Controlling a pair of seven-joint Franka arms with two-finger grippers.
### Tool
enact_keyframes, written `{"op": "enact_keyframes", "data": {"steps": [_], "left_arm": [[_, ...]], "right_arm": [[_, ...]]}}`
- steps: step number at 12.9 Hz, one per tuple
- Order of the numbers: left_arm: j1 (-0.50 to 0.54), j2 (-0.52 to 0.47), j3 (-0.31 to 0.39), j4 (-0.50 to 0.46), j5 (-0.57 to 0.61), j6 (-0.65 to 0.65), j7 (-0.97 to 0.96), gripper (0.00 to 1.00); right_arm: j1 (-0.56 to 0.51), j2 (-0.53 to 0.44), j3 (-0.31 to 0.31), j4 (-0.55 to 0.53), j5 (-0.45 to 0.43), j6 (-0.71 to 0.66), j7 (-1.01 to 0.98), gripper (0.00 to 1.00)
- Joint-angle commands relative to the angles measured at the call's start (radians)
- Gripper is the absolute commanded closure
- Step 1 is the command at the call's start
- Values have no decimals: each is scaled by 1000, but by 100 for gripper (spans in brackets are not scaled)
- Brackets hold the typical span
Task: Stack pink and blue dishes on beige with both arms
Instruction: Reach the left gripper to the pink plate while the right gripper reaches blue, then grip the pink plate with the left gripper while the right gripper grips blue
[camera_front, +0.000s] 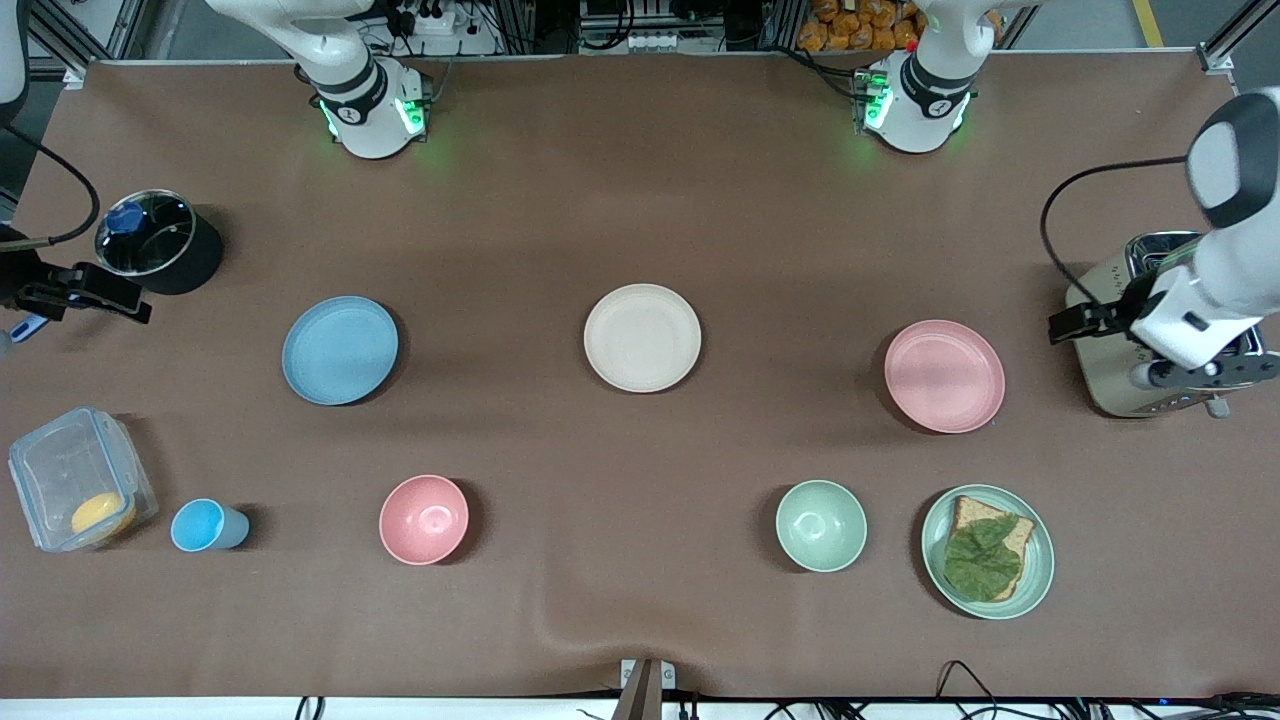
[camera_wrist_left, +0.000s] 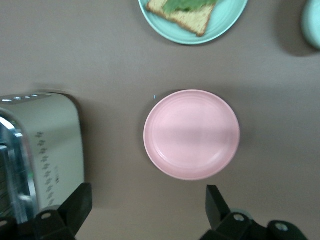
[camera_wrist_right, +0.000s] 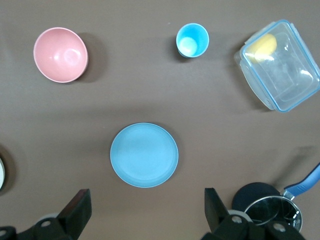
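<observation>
Pink plate (camera_wrist_left: 191, 134) lies on the desk just ahead of the wide-open, empty left claw (camera_wrist_left: 145, 210); blue plate (camera_wrist_right: 144, 155) likewise before the open, empty right claw (camera_wrist_right: 145, 212). Beige plate (camera_front: 642, 337) sits between both. Step 1: each claw must descend to a rim.

High front view — downward wrist views

A robotics lab staged as a mock kitchen: two white arms are bolted at one edge of a table (camera_front: 640, 180) covered in brown matting, their bases glowing green. Aluminium framing, a power strip (camera_front: 430, 18) and loose cables line the edges. A toaster (camera_front: 1125, 335), a lidded pot (camera_front: 158, 243) and a sandwich plate (camera_front: 1040, 560) serve as household props.
</observation>
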Motion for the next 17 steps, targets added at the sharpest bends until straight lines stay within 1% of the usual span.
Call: {"op": "enact_keyframes", "data": {"steps": [1,2,3,5,7,9,11,13,14,15,16,17], "left_arm": [[43,-32,-6,-248,3,255,-1,0],[45,-20,-4,-319,3,355,-1,0],[51,4,-4,-357,3,426,0,0],[75,84,-4,-367,3,480,0,0],[91,159,-4,-367,3,543,0,0],[103,202,-6,-364,3,560,0,0],[107,230,-7,-361,-11,562,-3,0],[109,250,-7,-361,-12,583,-3,5],[109,254,-7,-361,-12,583,-3,10],[109,256,-7,-359,-12,583,-1,19],[109,259,-7,-358,-12,583,-3,25],[109,259,-7,-358,-12,583,-3,32]], "right_arm": [[-62,18,10,-22,-4,-6,-8,0],[-77,27,10,-45,-2,-5,-16,0],[-91,38,10,-76,11,-2,-19,0],[-111,49,10,-151,48,52,-27,0],[-111,59,10,-245,50,156,-30,0],[-111,59,11,-349,51,279,-69,0],[-119,64,10,-465,88,417,-138,0],[-125,88,10,-550,117,535,-178,0],[-123,111,11,-575,119,592,-204,0],[-125,142,11,-589,120,639,-241,0],[-123,179,13,-590,120,673,-266,0],[-123,205,13,-592,120,693,-269,0]]}}
